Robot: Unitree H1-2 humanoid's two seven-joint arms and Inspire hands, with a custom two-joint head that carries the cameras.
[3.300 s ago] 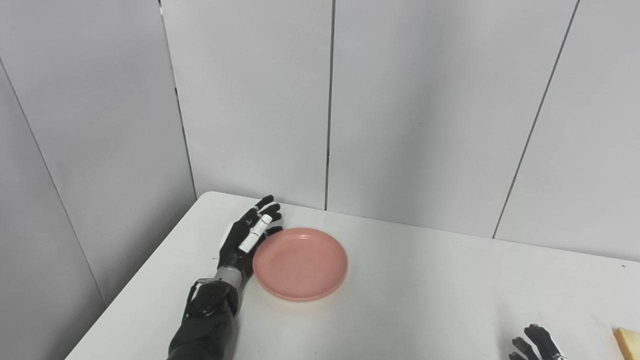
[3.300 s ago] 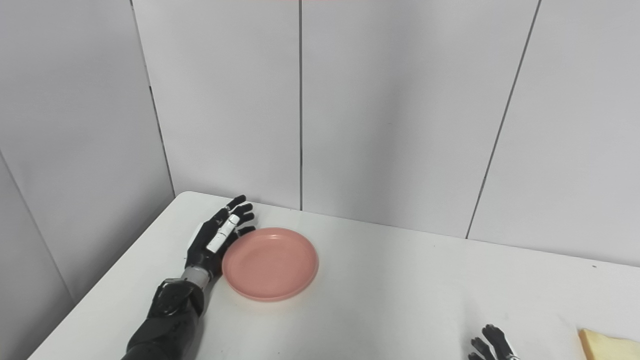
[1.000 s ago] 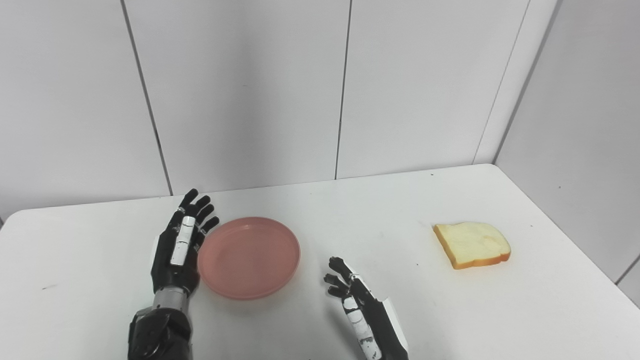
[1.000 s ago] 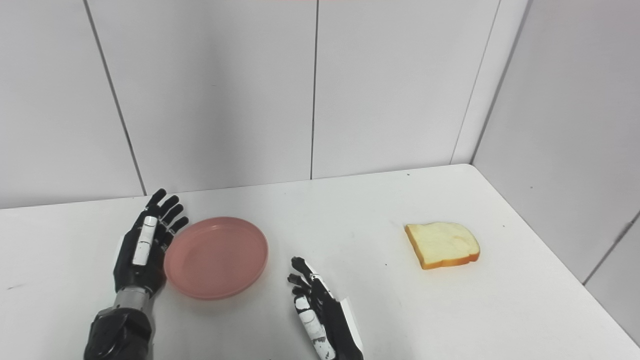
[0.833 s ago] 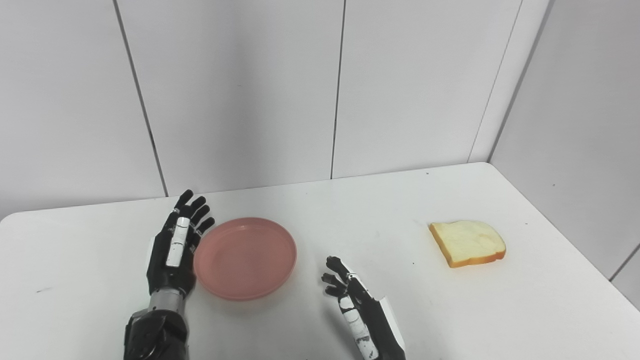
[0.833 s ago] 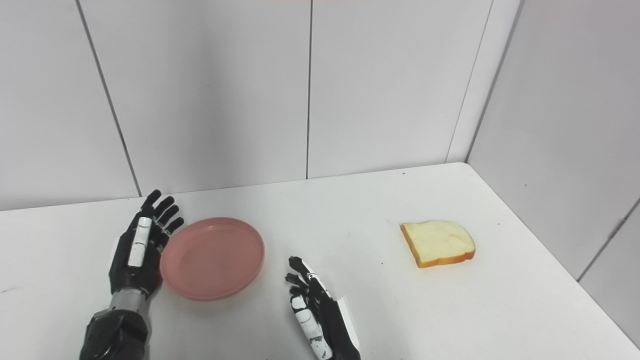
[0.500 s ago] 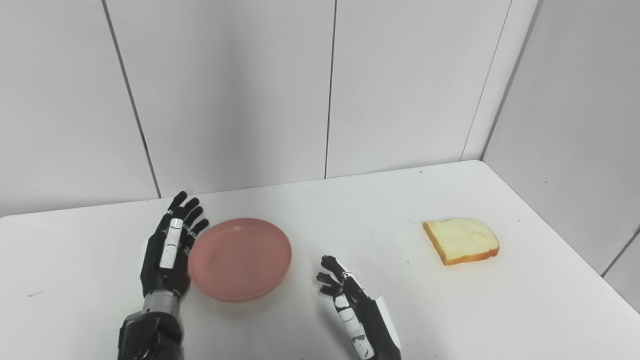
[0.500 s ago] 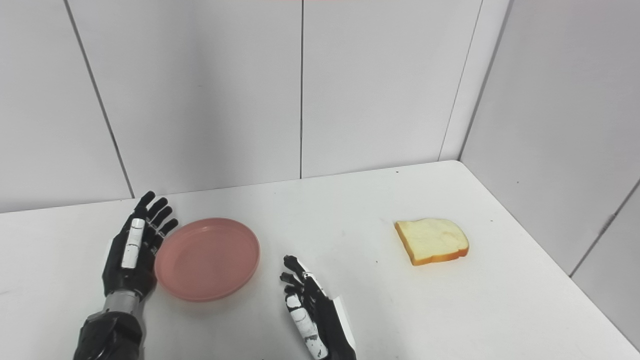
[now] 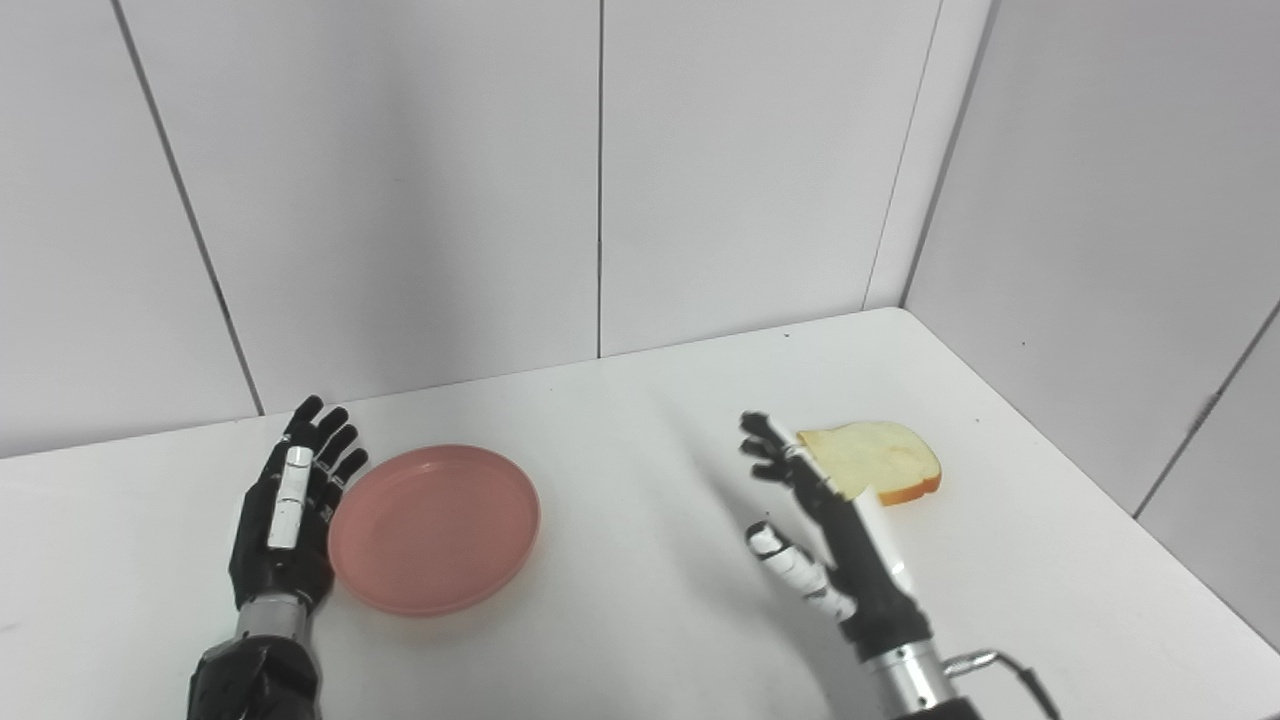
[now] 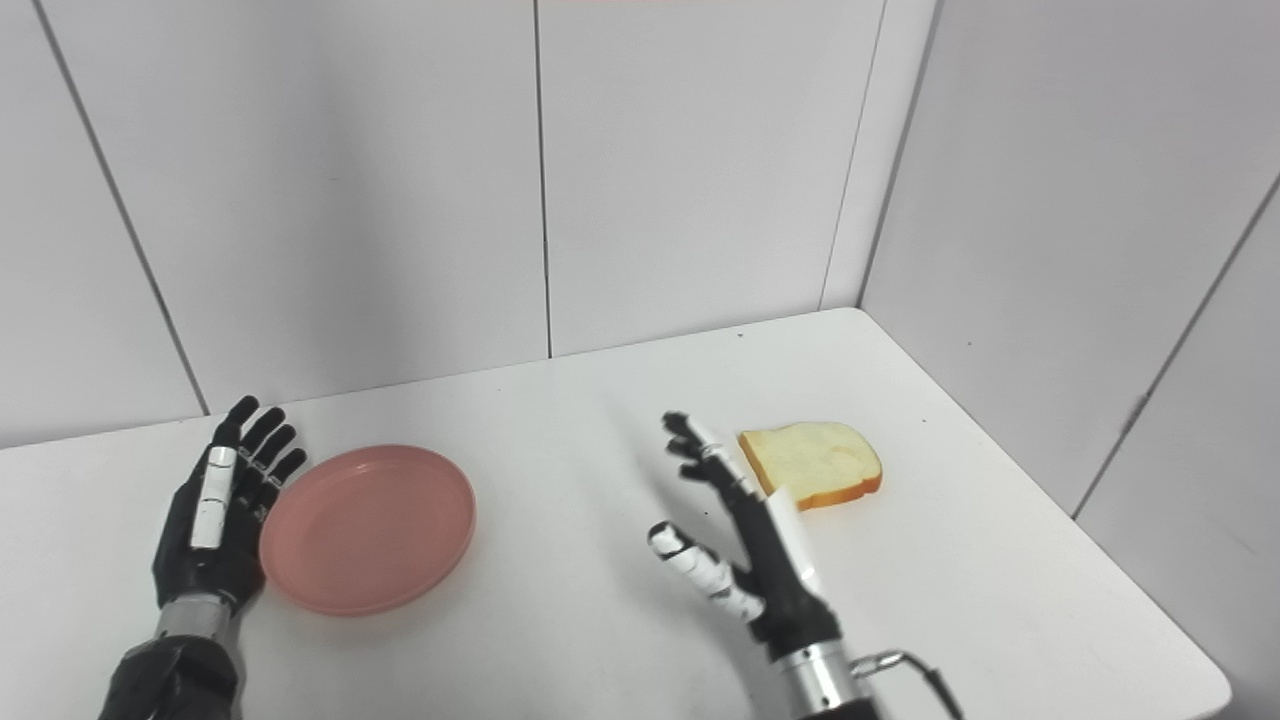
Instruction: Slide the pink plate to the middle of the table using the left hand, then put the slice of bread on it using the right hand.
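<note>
The pink plate (image 9: 433, 527) lies flat on the white table (image 9: 620, 620), left of the middle. My left hand (image 9: 288, 515) stands open on its edge, palm against the plate's left rim. A slice of bread (image 9: 880, 461) with an orange crust lies on the table at the right. My right hand (image 9: 830, 535) is raised above the table, open with the thumb spread, just left of the bread and overlapping its near left corner in the left eye view. In the right eye view the right hand (image 10: 745, 540) shows beside the bread (image 10: 815, 460).
Grey wall panels (image 9: 600, 180) close off the back and the right side. The table's right edge (image 10: 1060, 530) runs diagonally to the right of the bread. A thin cable (image 9: 1000, 665) hangs at my right wrist.
My right hand has lifted and moved right, up to the bread. The left hand and plate keep their contact. The camera has panned right, shifting the whole picture left.
</note>
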